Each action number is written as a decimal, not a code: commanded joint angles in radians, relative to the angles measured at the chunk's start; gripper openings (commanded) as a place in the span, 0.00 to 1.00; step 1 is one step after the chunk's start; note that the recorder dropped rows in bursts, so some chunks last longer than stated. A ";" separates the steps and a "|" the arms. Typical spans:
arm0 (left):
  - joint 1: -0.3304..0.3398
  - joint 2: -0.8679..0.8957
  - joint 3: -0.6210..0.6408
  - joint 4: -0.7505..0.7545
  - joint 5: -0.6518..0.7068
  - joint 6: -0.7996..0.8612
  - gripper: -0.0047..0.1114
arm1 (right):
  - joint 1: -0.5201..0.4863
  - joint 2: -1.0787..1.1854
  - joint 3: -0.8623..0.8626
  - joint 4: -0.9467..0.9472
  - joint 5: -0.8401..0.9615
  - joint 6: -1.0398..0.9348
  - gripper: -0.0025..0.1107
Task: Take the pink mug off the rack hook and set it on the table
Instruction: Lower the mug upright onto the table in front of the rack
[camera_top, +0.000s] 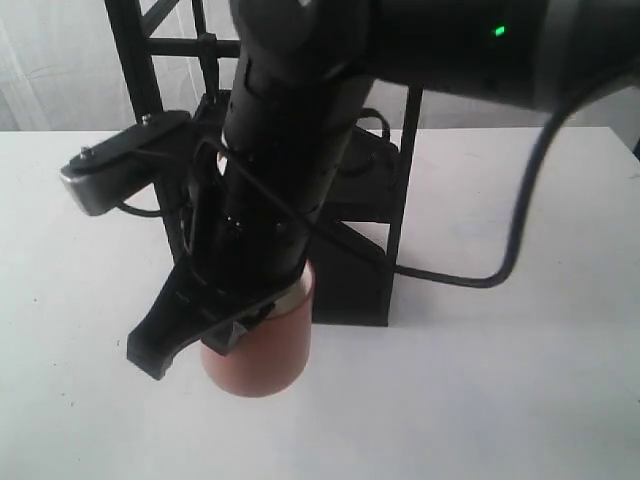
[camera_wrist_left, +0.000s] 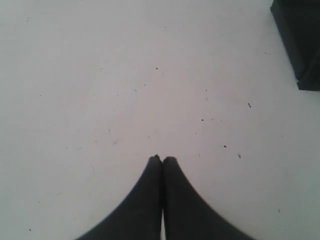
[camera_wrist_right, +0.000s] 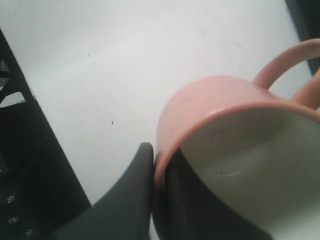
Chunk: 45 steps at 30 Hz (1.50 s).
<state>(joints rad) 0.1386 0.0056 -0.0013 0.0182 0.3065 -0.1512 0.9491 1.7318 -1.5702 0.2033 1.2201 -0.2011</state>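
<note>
The pink mug (camera_top: 262, 352) hangs upright over the white table (camera_top: 500, 390), in front of the black rack (camera_top: 402, 190); whether its base touches the table I cannot tell. My right gripper (camera_top: 228, 322) is shut on its rim. In the right wrist view one finger (camera_wrist_right: 135, 185) lies outside the mug (camera_wrist_right: 200, 107) wall and the other inside the cream interior, the right gripper (camera_wrist_right: 157, 155) pinching the wall. The loop handle (camera_wrist_right: 282, 60) points away. The rack hook is hidden behind the arm. My left gripper (camera_wrist_left: 162, 159) is shut and empty above bare table (camera_wrist_left: 100, 75).
The right arm's black cable (camera_top: 520, 230) loops over the table beside the rack. The rack's foot (camera_wrist_left: 302, 40) shows at the edge of the left wrist view, and the rack frame (camera_wrist_right: 30, 175) lies close beside the held mug.
</note>
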 joint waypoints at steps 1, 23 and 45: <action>-0.014 -0.006 0.001 -0.001 0.028 -0.005 0.04 | -0.003 0.050 -0.013 -0.043 0.001 0.005 0.02; -0.014 -0.006 0.001 -0.001 0.028 -0.005 0.04 | -0.003 0.174 0.048 0.036 -0.199 0.064 0.02; -0.014 -0.006 0.001 -0.001 0.028 -0.005 0.04 | -0.003 0.215 0.096 0.022 -0.279 0.075 0.02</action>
<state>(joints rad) 0.1310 0.0043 -0.0013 0.0182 0.3065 -0.1512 0.9491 1.9505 -1.4755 0.2125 0.9596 -0.1301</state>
